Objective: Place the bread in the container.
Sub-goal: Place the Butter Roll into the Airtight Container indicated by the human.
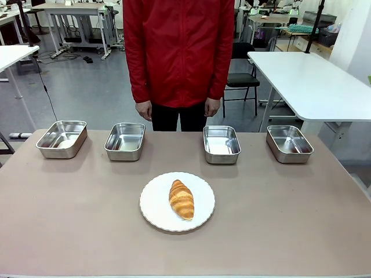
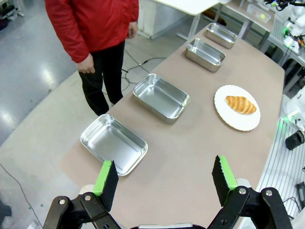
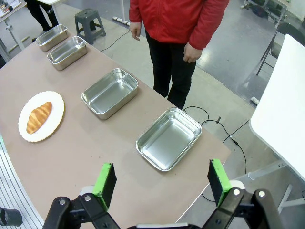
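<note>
Your left jaws stand wide apart, gripping nothing; your right jaws gape likewise, touching nothing. The brown surface [image 1: 69, 231] carries a white plate [image 1: 152, 204], and the bread [image 1: 181, 199] lies on it. Beyond the plate runs a row of four steel containers [image 1: 61, 152] [image 1: 123, 155] [image 1: 221, 158] [image 1: 288, 157], each showing bare steel inside. Beyond the plate and that row a person [image 1: 177, 52] in a red jacket stands, hands hanging, with white desks [image 1: 313, 75] and grey floor [image 1: 87, 87] behind.
</note>
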Action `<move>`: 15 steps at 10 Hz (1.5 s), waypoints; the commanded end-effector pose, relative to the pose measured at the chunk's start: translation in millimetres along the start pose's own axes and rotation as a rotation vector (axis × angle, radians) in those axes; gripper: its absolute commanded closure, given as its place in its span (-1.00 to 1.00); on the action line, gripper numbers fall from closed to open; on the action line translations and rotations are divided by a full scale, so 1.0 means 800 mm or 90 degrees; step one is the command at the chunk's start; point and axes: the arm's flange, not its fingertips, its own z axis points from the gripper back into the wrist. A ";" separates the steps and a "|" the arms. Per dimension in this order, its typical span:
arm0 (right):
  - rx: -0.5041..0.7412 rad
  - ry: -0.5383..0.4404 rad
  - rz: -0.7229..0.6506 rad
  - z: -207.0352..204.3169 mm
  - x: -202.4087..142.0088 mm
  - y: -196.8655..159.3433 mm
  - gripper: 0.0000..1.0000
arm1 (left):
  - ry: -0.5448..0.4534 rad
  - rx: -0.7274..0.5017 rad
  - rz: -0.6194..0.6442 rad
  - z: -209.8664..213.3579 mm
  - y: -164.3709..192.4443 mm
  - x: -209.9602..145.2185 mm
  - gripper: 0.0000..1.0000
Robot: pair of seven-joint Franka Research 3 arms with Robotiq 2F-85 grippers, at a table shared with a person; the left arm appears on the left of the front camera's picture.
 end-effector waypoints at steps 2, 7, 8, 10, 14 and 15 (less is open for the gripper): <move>0.001 -0.005 0.002 0.000 0.002 0.001 -1.00 | -0.001 -0.004 -0.008 0.001 -0.001 0.001 -1.00; 0.001 -0.005 0.002 0.000 0.002 0.001 -1.00 | -0.001 -0.004 -0.008 0.001 -0.001 0.001 -1.00; 0.001 -0.005 0.002 0.000 0.002 0.001 -1.00 | -0.001 -0.004 -0.008 0.001 -0.001 0.001 -1.00; 0.001 -0.005 0.002 0.000 0.002 0.001 -1.00 | -0.001 -0.004 -0.008 0.001 -0.001 0.001 -1.00; 0.001 -0.005 0.002 0.000 0.002 0.001 -1.00 | -0.001 -0.004 -0.008 0.001 -0.001 0.001 -1.00; 0.001 -0.005 0.002 0.000 0.002 0.001 -1.00 | 0.000 0.000 0.000 0.000 0.000 0.000 -1.00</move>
